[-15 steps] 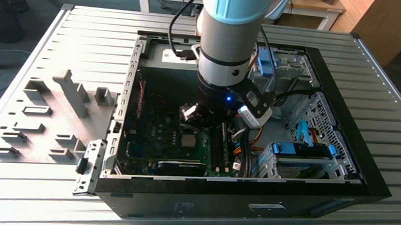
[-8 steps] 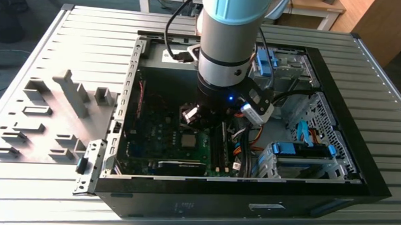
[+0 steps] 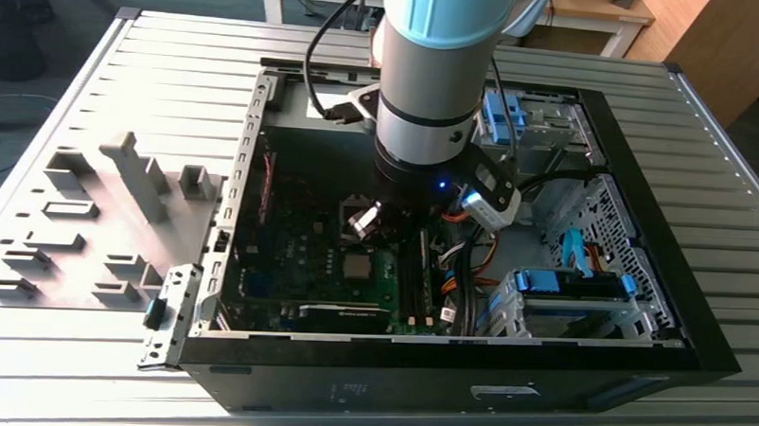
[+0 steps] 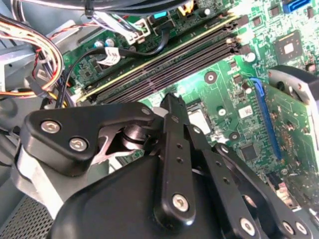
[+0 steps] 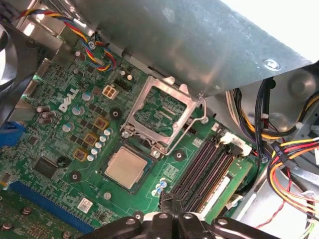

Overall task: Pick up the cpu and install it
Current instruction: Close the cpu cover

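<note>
The cpu [image 5: 126,167], a small square chip with a dull silver top, lies flat in its socket on the green motherboard [image 5: 60,129]. In the exterior view the cpu [image 3: 351,264] sits just below the arm's wrist. The socket's metal frame [image 5: 160,112] stands hinged up beside it. My gripper [image 5: 168,203] hangs a little above the board, between the cpu and the black memory slots [image 5: 202,167]. Its fingers are shut together with nothing in them. In the second wrist view the gripper [image 4: 170,99] points down at the board next to the silver chip [image 4: 200,118].
The open black computer case [image 3: 657,232] lies on a slatted metal table [image 3: 144,82]. Bundles of coloured cables [image 5: 289,154] run beside the memory slots. Blue drive bays [image 3: 566,281] fill the exterior view's right side. A grey fixture [image 3: 89,212] stands outside the case, on the exterior view's left.
</note>
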`<control>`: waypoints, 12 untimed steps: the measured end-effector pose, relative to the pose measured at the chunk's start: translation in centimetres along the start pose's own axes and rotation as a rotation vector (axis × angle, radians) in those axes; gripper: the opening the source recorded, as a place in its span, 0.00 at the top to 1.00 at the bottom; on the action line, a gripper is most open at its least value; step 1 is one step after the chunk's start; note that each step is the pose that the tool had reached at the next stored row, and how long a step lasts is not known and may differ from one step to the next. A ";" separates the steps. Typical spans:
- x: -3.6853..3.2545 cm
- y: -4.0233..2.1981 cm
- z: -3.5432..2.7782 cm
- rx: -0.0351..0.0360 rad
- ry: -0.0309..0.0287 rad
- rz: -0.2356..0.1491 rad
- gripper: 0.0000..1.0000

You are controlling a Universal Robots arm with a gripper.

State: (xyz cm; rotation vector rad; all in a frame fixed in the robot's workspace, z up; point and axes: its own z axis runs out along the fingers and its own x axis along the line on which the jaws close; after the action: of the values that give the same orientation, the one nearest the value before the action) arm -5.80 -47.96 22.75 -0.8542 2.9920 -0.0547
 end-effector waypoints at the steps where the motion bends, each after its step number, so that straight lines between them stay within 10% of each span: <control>1: 0.00 0.00 0.00 0.0000 0.0000 0.000 0.89; 12: -0.96 1.52 0.07 0.0000 0.0001 0.000 0.89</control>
State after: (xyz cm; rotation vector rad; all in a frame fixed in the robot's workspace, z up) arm -5.79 -46.16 22.64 -0.8546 2.9920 -0.0548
